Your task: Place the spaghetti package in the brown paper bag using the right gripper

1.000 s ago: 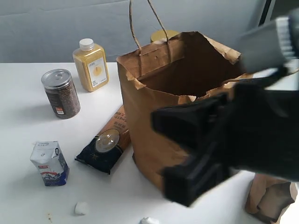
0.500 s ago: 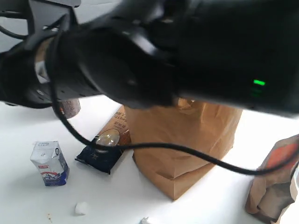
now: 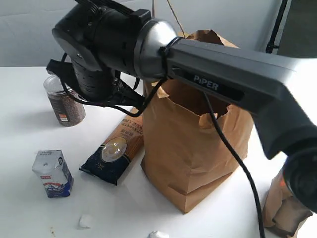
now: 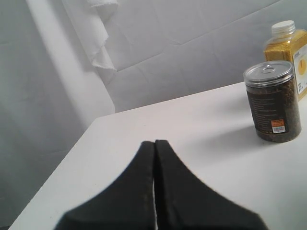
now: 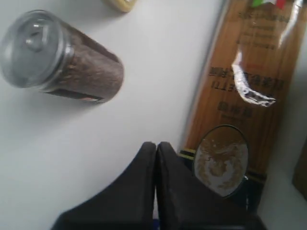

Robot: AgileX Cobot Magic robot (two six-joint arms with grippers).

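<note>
Progress: no step done yet. The spaghetti package (image 3: 116,148) lies flat on the white table (image 3: 29,124), just beside the foot of the brown paper bag (image 3: 193,148), and nothing grips it. The right gripper (image 5: 156,146) hangs over the table next to the package's windowed dark end, jaws pressed together and empty. Opening, grasping, lifting and dropping into the bag's open mouth all remain.
</note>
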